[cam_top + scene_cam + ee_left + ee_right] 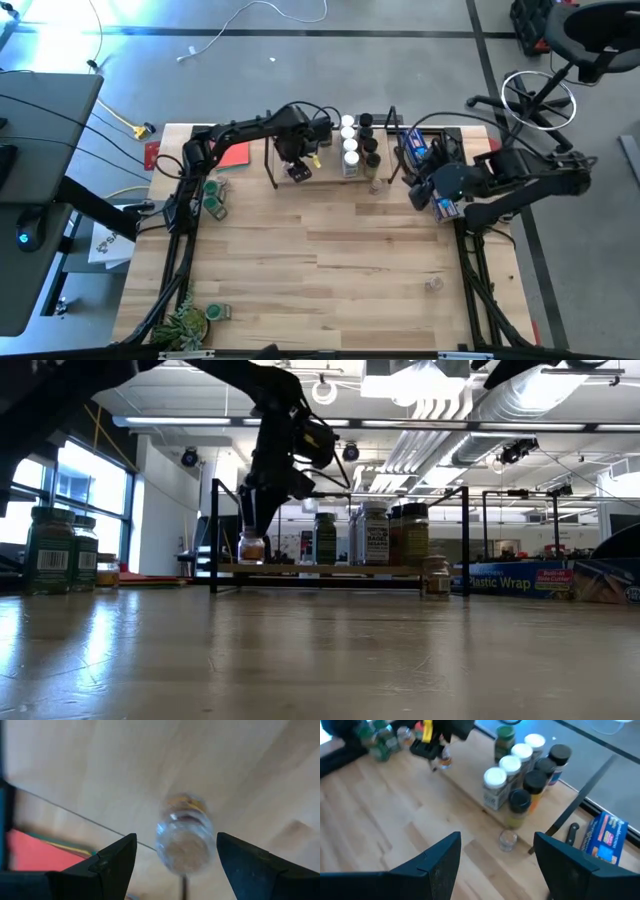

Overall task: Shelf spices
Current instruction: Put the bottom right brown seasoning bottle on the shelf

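When looking down from above, find the left gripper (298, 168) over the left end of the shelf (325, 176). See its fingers (112, 862) wide apart, one on each side of a small clear jar (184, 837) with brown stuff inside. Look close: not touching the jar, with a gap on both sides. See that jar standing up on the wood board, well apart from the others.

Farther along the same board, find a bunch of spices (512, 767) packed close together. Count white lids (349, 140) in one row and black lids (368, 142) just beside them, plus one jar with a green lid (505, 732) at the back. Spot one more tiny clear jar (507, 840) down on the table, just in front of the shelf.

Over by the right end, find the right gripper (415, 185) near the blue packet (414, 150). See its fingers (437, 862) wide too, holding nothing.

At the left side of the table, see two green jars (213, 196) side by side, with a red card (234, 155) lying flat behind them.
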You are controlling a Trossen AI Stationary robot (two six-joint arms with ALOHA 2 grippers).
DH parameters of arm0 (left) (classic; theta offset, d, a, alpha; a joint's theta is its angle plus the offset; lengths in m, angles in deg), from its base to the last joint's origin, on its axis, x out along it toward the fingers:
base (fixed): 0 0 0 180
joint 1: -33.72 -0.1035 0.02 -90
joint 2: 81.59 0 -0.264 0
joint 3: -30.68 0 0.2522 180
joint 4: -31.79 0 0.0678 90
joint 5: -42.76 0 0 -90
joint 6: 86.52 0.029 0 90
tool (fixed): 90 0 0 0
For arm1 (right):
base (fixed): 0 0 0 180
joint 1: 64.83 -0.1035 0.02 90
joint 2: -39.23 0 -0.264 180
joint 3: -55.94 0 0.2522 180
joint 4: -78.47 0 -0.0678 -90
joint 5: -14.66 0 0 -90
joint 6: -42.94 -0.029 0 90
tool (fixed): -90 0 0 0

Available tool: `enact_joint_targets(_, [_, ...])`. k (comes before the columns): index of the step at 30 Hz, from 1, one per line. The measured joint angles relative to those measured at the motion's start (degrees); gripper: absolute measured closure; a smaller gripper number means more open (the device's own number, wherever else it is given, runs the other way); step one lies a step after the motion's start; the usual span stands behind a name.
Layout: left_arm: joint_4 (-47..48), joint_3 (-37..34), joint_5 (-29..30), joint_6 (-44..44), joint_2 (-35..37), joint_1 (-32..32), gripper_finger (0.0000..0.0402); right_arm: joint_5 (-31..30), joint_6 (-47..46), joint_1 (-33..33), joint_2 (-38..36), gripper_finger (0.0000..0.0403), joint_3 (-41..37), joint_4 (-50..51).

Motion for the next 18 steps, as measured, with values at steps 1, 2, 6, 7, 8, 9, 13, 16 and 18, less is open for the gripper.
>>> enact_joint_targets(1, [-0.44, 0.00, 0.58, 1.00, -0.02, 0.00, 0.0133, -0.22, -0.31, 0.66, -0.01, 0.0158, 0.00, -0.41])
enact_joint_targets(2, [-1.00, 0.00, 0.84, 1.93, -0.02, 0.00, 0.0133, -0.25, -0.78, 1.41, -0.02, 0.0158, 0.00, -1.11])
enact_joint_targets(6, [-2.22, 0.04, 0.95, 4.18, 0.02, -0.09, 0.0133, -0.27, 0.52, 4.48, 0.00, 0.0158, 0.00, -4.66])
enact_joint_targets(7, [-2.28, 0.04, 0.95, 4.94, 0.02, -0.09, 0.0133, -0.25, 1.16, 5.15, 0.00, 0.0158, 0.00, -5.34])
enact_joint_targets(8, [-2.45, 0.04, 0.95, 5.48, 0.02, -0.09, 0.0133, -0.21, 1.66, 5.83, 0.00, 0.0158, 0.00, -5.94])
enact_joint_targets(9, [-2.67, 0.04, 0.97, 6.05, 0.02, -0.10, 0.0133, -0.15, 1.93, 6.49, 0.00, 0.0158, 0.00, -6.33])
enact_joint_targets(13, [-1.94, 0.04, 0.97, 6.97, 0.02, -0.15, 0.0133, 0.48, 1.96, 7.98, 0.00, 0.0158, 0.00, -7.03])
enact_joint_targets(16, [-1.09, 0.04, 0.94, 7.86, 0.02, -0.22, 0.0133, 0.56, 2.21, 7.99, 0.00, 0.0158, 0.00, -7.21])
enact_joint_targets(18, [-1.39, 0.04, 0.78, 8.91, 0.02, -0.22, 0.0133, 0.96, 2.38, 7.97, 0.00, 0.0158, 0.00, -7.19])
